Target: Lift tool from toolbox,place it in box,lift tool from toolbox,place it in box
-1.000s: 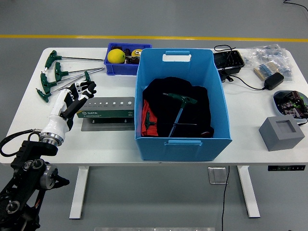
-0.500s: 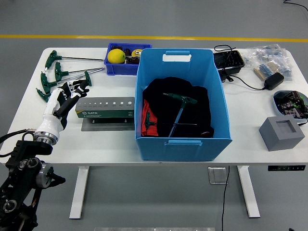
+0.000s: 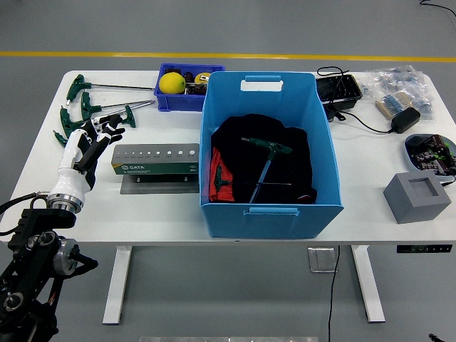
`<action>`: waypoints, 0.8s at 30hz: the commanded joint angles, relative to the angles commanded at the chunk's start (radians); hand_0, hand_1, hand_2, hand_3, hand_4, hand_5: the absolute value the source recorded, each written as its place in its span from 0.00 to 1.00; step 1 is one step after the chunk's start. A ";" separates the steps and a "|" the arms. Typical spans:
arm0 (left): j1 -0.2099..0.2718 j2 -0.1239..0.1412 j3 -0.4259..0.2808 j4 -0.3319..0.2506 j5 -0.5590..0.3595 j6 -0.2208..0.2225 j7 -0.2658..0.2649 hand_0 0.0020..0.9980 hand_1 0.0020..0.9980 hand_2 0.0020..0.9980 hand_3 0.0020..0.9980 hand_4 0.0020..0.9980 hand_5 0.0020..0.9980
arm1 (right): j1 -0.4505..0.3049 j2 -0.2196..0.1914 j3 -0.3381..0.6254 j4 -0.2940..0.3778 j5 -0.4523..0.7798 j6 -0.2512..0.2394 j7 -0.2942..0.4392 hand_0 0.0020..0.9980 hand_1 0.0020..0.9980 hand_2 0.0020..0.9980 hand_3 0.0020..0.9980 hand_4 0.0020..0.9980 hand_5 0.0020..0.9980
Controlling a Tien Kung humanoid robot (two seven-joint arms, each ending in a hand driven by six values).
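Several green T-handle wrenches (image 3: 85, 107) lie at the table's far left. A grey SATA tool holder (image 3: 155, 160) lies beside them. My left hand (image 3: 91, 139) hovers over the nearest wrenches, fingers spread and holding nothing. The big blue box (image 3: 265, 146) stands mid-table, with black cloth and two green-handled T wrenches (image 3: 267, 153) inside. The right arm is out of view.
A small blue bin (image 3: 187, 96) with a yellow lemon (image 3: 172, 83) stands behind the holder. A black tray (image 3: 338, 92), cable and adapter (image 3: 403, 120), bagged parts (image 3: 399, 85) and a grey block (image 3: 417, 197) are at the right.
My left hand has drawn back to the left, from the holder's left end to over the nearest wrenches. It stays open and empty.
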 joint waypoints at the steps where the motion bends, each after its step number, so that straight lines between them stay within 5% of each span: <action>1: 0.000 0.001 -0.001 0.000 -0.006 -0.005 -0.002 0.78 0.77 0.94 0.72 0.84 0.60 | 0.000 0.000 0.001 0.000 0.000 0.000 0.000 0.67 0.65 0.73 0.57 0.76 0.72; 2: 0.000 0.001 -0.002 0.000 -0.010 -0.009 -0.003 0.86 0.88 1.00 0.81 0.95 0.90 | 0.000 0.000 0.001 0.000 -0.001 0.000 -0.001 0.67 0.65 0.73 0.57 0.76 0.71; 13: -0.002 -0.001 0.000 0.006 -0.016 -0.066 -0.009 0.89 0.93 1.00 0.89 1.00 0.99 | 0.001 -0.001 0.001 0.001 -0.002 0.002 -0.003 0.67 0.65 0.73 0.57 0.77 0.72; 14: -0.002 -0.001 0.000 0.005 -0.010 -0.070 -0.007 0.97 1.00 1.00 1.00 1.00 0.99 | 0.001 -0.001 0.001 0.001 -0.002 0.002 -0.003 0.67 0.65 0.73 0.57 0.76 0.71; 24: -0.005 0.001 0.008 0.006 -0.014 -0.075 -0.012 0.98 1.00 1.00 1.00 1.00 0.98 | 0.001 -0.002 0.007 0.000 -0.012 0.001 -0.006 0.67 0.65 0.73 0.57 0.77 0.71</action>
